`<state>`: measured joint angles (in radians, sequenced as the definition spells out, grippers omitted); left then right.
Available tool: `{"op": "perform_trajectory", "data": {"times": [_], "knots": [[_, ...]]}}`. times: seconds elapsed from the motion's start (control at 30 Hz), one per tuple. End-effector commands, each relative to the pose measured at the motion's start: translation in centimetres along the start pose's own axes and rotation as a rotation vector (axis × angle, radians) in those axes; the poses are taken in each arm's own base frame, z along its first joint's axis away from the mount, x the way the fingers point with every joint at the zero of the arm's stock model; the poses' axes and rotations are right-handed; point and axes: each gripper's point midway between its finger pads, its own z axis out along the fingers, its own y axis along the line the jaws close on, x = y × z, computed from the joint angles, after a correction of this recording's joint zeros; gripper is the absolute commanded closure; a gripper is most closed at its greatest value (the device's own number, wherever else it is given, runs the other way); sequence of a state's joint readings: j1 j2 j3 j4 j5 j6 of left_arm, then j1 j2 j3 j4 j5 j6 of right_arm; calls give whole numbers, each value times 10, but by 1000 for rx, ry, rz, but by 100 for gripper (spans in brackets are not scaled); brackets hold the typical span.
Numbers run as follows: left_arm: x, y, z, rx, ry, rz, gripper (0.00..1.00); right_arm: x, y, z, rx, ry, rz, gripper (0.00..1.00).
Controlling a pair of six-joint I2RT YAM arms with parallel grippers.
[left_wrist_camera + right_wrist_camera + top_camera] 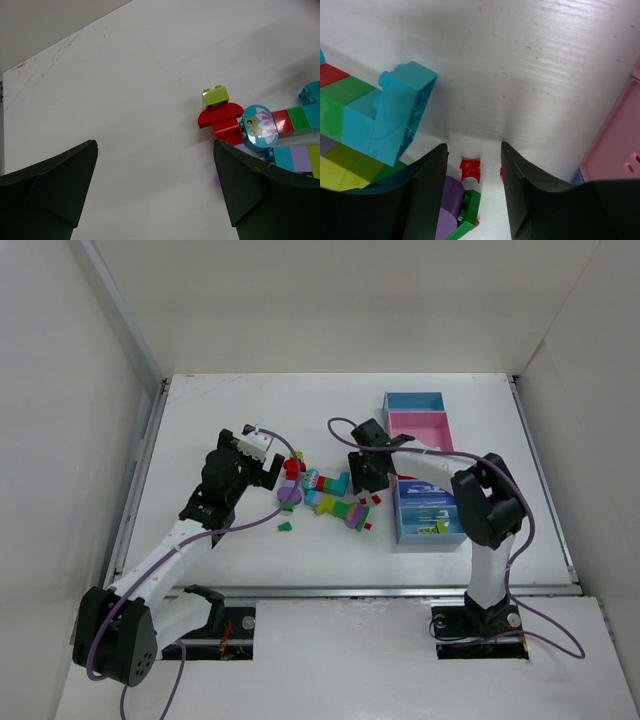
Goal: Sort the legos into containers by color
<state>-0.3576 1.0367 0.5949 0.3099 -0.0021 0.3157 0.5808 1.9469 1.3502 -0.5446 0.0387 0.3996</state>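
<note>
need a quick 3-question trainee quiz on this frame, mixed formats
1. True or false: the left gripper holds a brick.
2. The small brick lying between the right gripper fingers is: A red, B yellow, C blue.
3. Fill in: the lime brick touches a ___ arched piece.

Key: 1 false, it is open and empty; 2 A; 3 red.

Multicoloured legos point(325, 498) left of containers point(418, 430)
</note>
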Motion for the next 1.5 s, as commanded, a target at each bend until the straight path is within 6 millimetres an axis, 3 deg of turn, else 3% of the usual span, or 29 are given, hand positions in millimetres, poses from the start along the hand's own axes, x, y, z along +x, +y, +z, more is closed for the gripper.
{"op": "perform_trajectory", "data": {"times": [0.0,0.33,0.47,0.7,0.87,1.07,1.13,1.27,1.3,1.37,1.47], "knots": [[-8,1,-4,0,-44,-9,0,-5,-7,-17,23,-35,10,47],[-4,-2,-4,11,-38,-8,0,4,-30,-45,187,-39,47,44],[-5,-4,-4,21,-40,-17,0,3,-35,-51,256,-46,43,49],[-5,-4,-4,21,-40,-17,0,20,-36,-35,265,30,44,52],[0,-5,-4,23,-31,-17,0,20,-24,-21,196,21,63,52],[0,-5,-4,23,-31,-17,0,29,-25,-6,198,56,61,52],[0,-5,-4,23,-31,-17,0,29,-25,-6,198,56,61,55],[0,-5,-4,23,-31,-17,0,32,-22,1,169,48,56,76],[0,-5,-4,23,-31,-17,0,30,-21,2,165,40,58,88],[0,-5,-4,23,-31,-17,0,33,-19,4,153,44,58,98],[6,-7,0,28,-10,-26,0,19,-11,-3,127,23,52,100]]}}
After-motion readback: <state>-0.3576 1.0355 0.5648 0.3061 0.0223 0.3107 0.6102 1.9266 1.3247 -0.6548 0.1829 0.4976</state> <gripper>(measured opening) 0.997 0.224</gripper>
